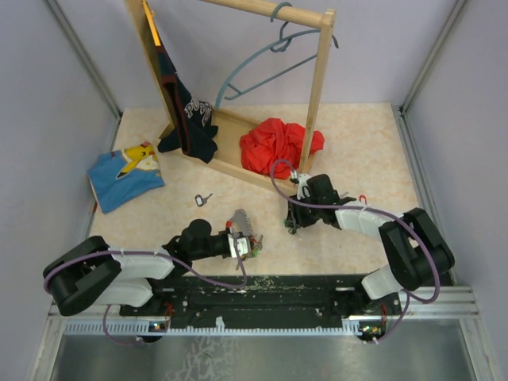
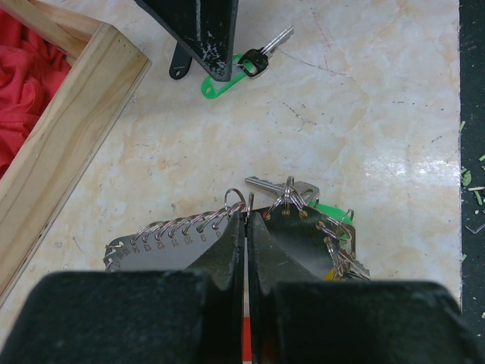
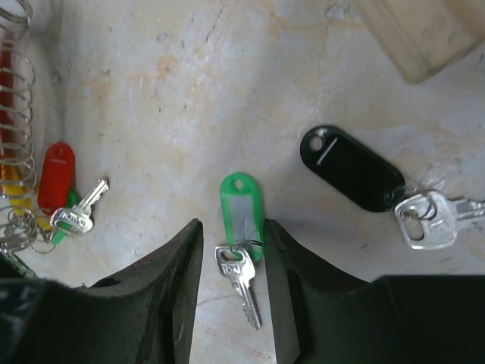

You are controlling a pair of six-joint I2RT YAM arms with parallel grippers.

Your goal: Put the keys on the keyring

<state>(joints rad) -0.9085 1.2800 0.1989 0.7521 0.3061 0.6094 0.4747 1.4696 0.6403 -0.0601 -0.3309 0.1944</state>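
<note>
- We see the left hand (image 2: 246, 221) fully closed, its two fingers pinched together on the keyring (image 2: 174, 233), at the wire where a small ring stands up.
- The keyring is held up just over the worktop (image 2: 364, 114) in that hand. A silver coil of wire loops runs off to the left, and a silver key (image 2: 276, 187) and a green tab (image 2: 333, 209) hang on it to the right.
- From above, the left hand and the keyring sit near the front edge of the worktop, about the middle.
- The right hand (image 3: 233, 227) stands partly open and low over the worktop, one finger on each side of the green-tagged key (image 3: 241, 216). It grips nothing.
- The tag's right edge is very close to the right finger. We cannot tell whether they touch.
- The blade of the green-tagged key points back toward the wrist, between the fingers.
- The black-tagged key (image 3: 352, 168) lies flat just to the right of the right hand, apart from the green one.
- At the left edge of the right wrist view we see the keyring's coil and a red tab (image 3: 57, 176).
- A lone key (image 1: 204, 199) lies farther back on the left, well apart from both hands.
- Behind stands a wooden rack (image 1: 317, 87) with a blue hanger (image 1: 262, 75) and a dark shirt (image 1: 186, 119).
- A red cloth (image 1: 278, 144) lies on the rack's base, and a blue shirt (image 1: 127, 171) lies flat at the left.
</note>
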